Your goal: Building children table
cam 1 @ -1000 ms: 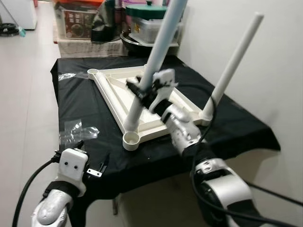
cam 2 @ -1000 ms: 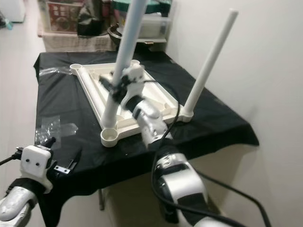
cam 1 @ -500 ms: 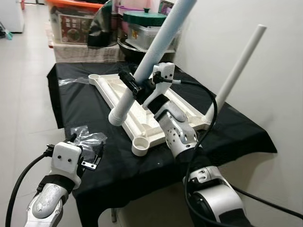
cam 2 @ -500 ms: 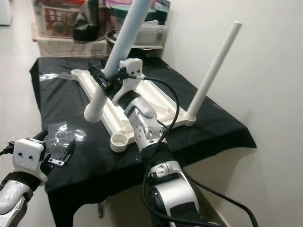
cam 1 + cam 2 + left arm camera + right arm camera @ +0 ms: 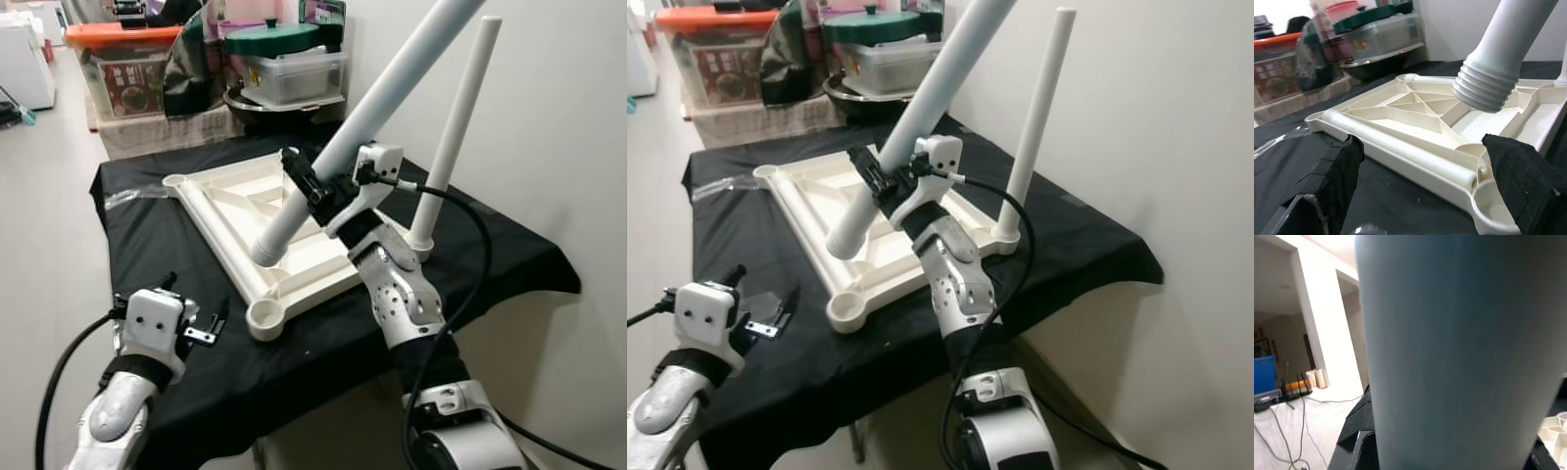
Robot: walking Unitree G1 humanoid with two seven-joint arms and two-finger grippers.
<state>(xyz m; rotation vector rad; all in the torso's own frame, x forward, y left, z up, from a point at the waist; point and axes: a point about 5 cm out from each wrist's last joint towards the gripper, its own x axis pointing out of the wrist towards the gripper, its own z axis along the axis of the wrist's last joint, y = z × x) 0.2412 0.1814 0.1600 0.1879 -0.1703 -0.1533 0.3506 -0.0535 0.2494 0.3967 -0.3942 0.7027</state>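
black cloth [image 5: 470,259], storage boxes [image 5: 294,73], plastic wrap [image 5: 122,196]

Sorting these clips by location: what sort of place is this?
Probably a lived-in home room: lidded plastic storage boxes beside a dark metal pot, pale tiled floor, and a black-clothed table against a white wall.

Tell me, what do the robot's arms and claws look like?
Both arms are shiny silver with black joints and black cables looping along them. The left gripper and the right gripper each have a boxy white wrist block and two long black fingers, covered in rough black padding.
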